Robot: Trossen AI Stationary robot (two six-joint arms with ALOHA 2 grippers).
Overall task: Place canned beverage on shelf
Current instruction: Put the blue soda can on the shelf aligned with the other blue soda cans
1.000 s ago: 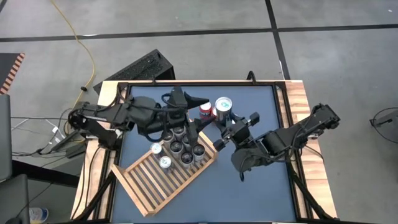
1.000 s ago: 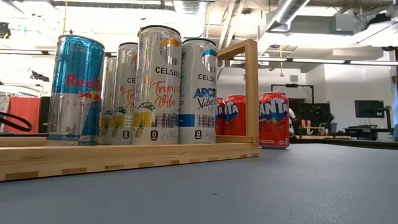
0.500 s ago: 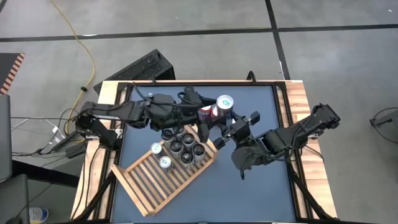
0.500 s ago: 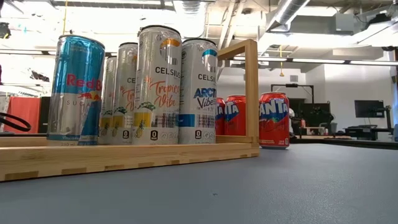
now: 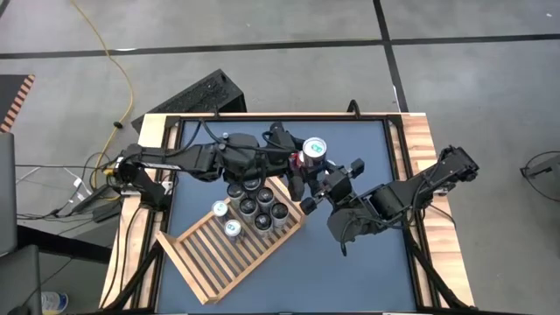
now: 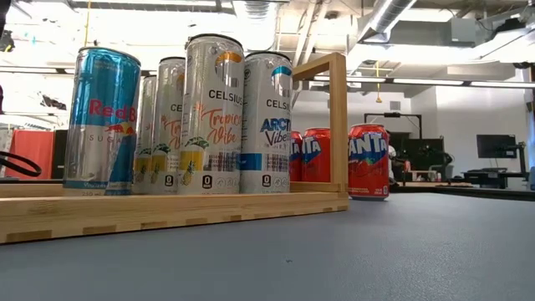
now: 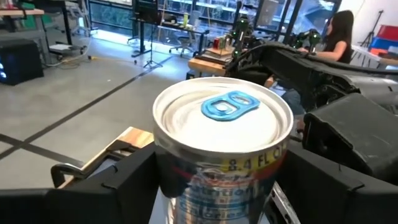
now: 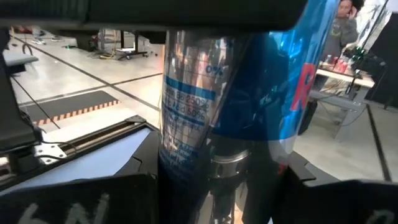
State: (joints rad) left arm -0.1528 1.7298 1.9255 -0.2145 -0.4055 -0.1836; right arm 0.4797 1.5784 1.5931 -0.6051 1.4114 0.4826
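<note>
Both pincers [image 5: 302, 173] meet mid-table, only R [image 5: 317, 182] gripping.

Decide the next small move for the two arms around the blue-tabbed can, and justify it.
Probably the left gripper should close firmly on the can before the right gripper lets go. Both grippers flank the same can beside the shelf, and the right one is shut on it; releasing first would likely drop it.
</note>
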